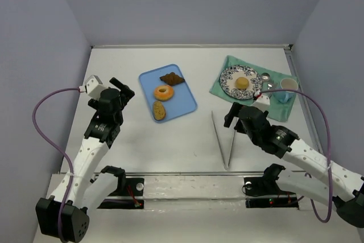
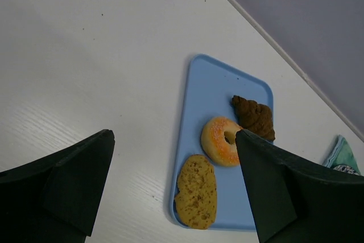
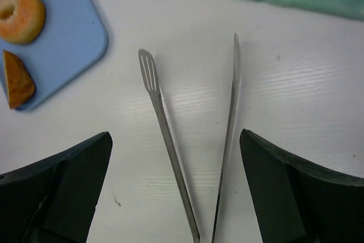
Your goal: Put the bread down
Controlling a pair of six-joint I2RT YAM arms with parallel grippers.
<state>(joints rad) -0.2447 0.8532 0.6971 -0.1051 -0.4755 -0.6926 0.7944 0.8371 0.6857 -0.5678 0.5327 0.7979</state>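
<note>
Noted on the bench (image 1: 170, 152): blue tray (image 1: 185, 102) toward the far edge, left of centre. The green cloth (image 1: 218, 90) occupies the far right corner, under the patterned plate (image 1: 228, 78). The tongs (image 1: 226, 140) lie splayed right of centre. The left tool (image 2: 173, 136) and right tool (image 3: 174, 136) are both wide, empty. The bread (image 1: 242, 83) sits centred on the plate.

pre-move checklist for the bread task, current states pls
1. Bread on patterned plate: ok.
2. Left gripper open and empty: ok.
3. Right gripper open and empty: ok.
4. Tongs lying on the table, not gripped: ok.
5. Doughnut and speckled roll on blue tray: ok.
6. Bread sitting stable on the plate: cannot tell.
</note>
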